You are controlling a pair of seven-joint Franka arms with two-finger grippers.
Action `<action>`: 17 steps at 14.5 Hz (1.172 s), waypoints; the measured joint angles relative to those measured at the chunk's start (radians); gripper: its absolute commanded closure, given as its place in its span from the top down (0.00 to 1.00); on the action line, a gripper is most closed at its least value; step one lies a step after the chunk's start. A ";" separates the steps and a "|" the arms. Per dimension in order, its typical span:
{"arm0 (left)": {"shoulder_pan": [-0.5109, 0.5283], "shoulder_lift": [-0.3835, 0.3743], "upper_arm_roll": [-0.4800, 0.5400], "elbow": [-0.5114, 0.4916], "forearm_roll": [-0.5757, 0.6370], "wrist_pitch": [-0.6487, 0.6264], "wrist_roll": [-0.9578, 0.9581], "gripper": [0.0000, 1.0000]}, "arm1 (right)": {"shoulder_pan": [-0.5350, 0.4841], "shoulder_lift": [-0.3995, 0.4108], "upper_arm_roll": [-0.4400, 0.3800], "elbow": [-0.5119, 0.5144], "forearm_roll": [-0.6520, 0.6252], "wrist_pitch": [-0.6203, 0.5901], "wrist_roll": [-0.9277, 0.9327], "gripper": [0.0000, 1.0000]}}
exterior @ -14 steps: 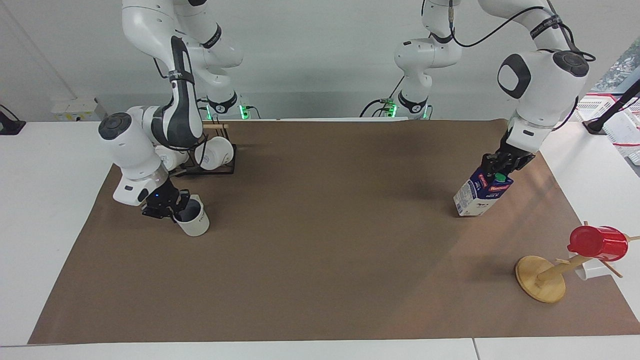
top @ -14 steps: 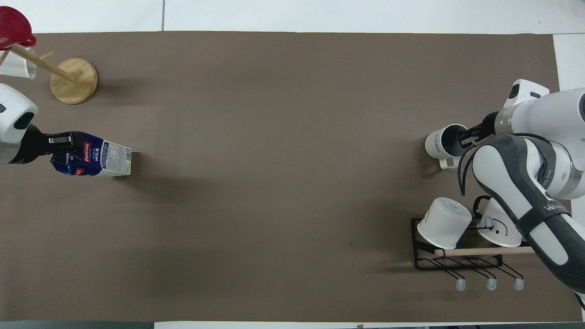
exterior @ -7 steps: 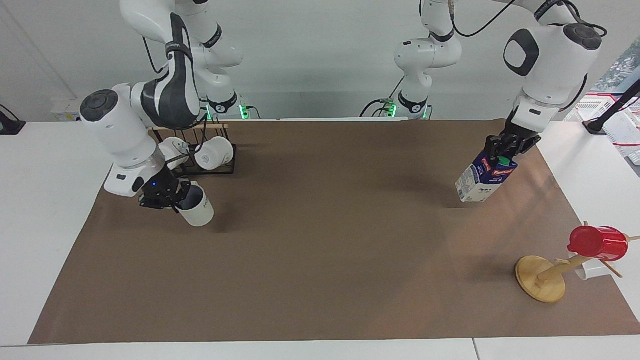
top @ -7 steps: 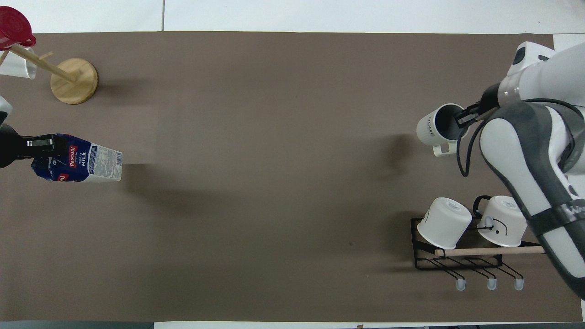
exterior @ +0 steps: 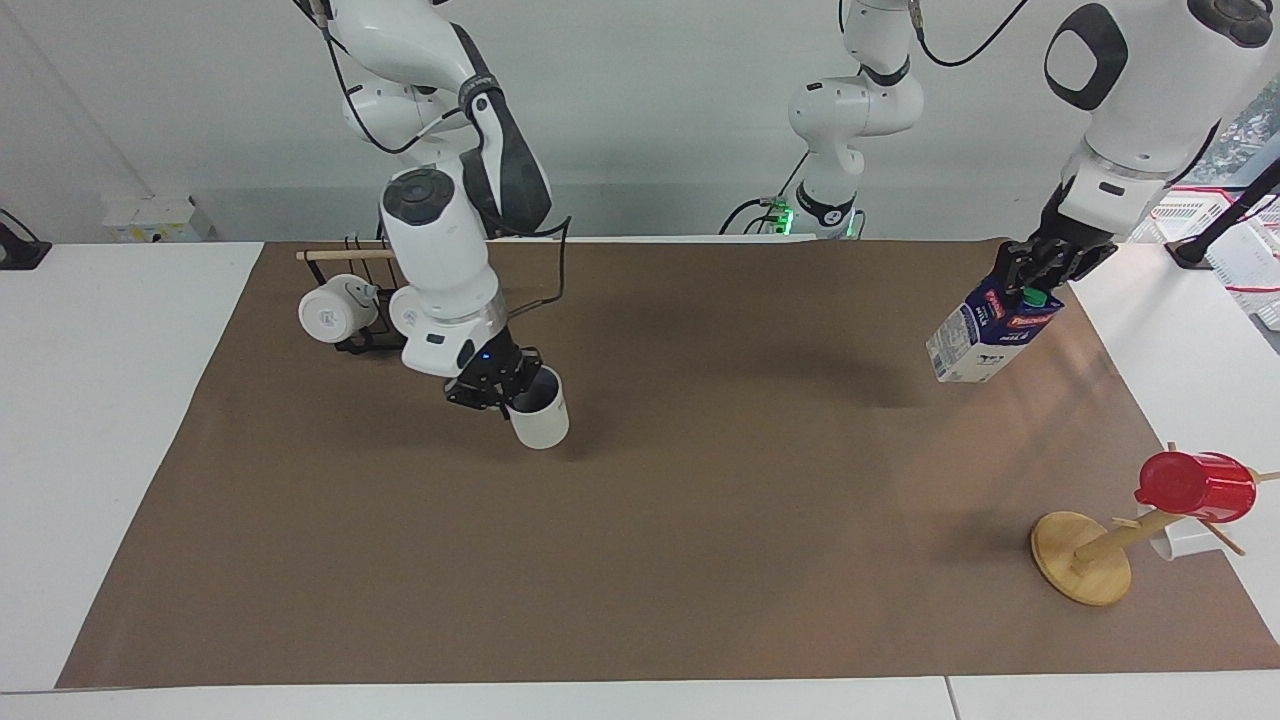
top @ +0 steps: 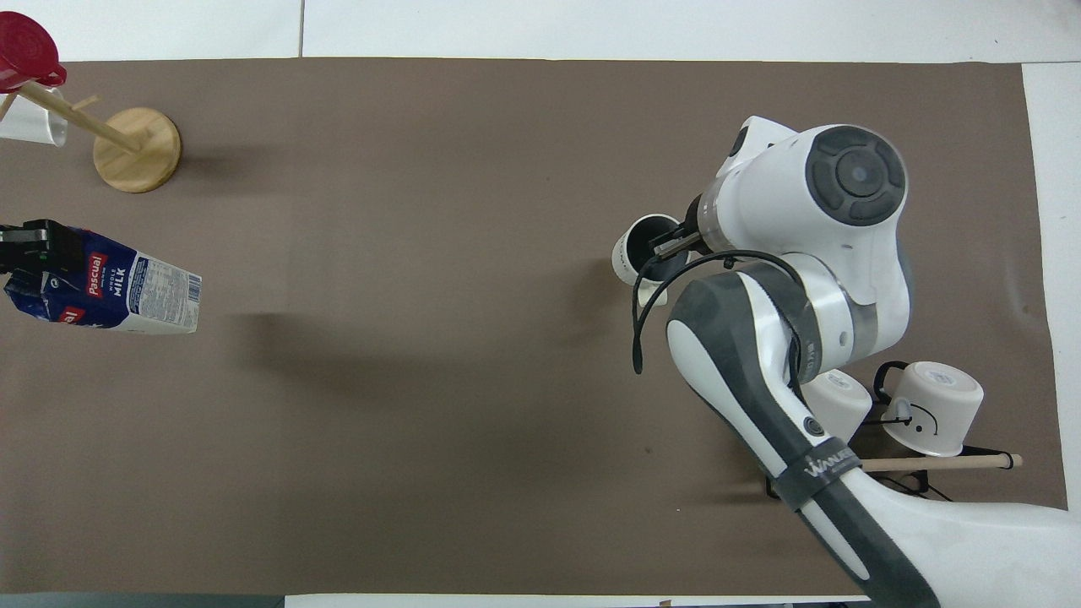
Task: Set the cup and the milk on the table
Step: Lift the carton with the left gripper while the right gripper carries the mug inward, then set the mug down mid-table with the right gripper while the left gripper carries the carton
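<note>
The off-white cup (exterior: pixel 540 422) (top: pixel 632 253) hangs tilted just over the table's brown paper (exterior: pixel 700 560) (top: pixel 439 169), beside the wire rack and toward the middle. My right gripper (exterior: pixel 505 388) (top: pixel 671 245) is shut on its rim, one finger inside the grey-blue hollow. The milk (exterior: pixel 985 335) (top: pixel 118 291), a blue and white carton with a green cap, hangs tilted in the air over the paper's edge at the left arm's end. My left gripper (exterior: pixel 1035 272) (top: pixel 34 252) is shut on its gabled top.
A black wire rack (exterior: pixel 350 340) (top: pixel 895 485) with two white mugs stands near the right arm's base. A wooden mug tree (exterior: pixel 1085 560) (top: pixel 135 148) carrying a red cup (exterior: pixel 1195 487) (top: pixel 25 51) stands at the left arm's end, farther from the robots.
The right arm has swung the cup away from the rack toward the table's middle. The left gripper has raised the milk higher off the paper.
</note>
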 measured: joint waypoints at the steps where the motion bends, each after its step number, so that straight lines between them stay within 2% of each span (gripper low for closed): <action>1: -0.003 0.008 -0.001 0.008 0.000 -0.008 0.003 0.00 | 0.018 0.002 0.000 -0.019 0.000 0.025 0.017 0.00; 4: -0.013 0.017 -0.001 0.009 0.000 -0.013 0.015 0.00 | 0.034 0.002 0.000 -0.077 -0.005 0.072 0.024 0.00; 11: -0.069 0.018 -0.003 0.009 0.052 -0.013 0.011 0.00 | 0.063 0.004 0.000 -0.138 -0.024 0.150 0.024 0.00; 16: -0.219 0.043 -0.007 0.007 0.054 0.049 -0.253 0.00 | 0.076 0.018 0.000 -0.141 -0.024 0.163 0.024 0.00; 17: -0.263 0.060 -0.009 0.007 0.055 0.073 -0.319 0.00 | 0.076 0.018 0.000 -0.141 -0.024 0.163 0.024 0.38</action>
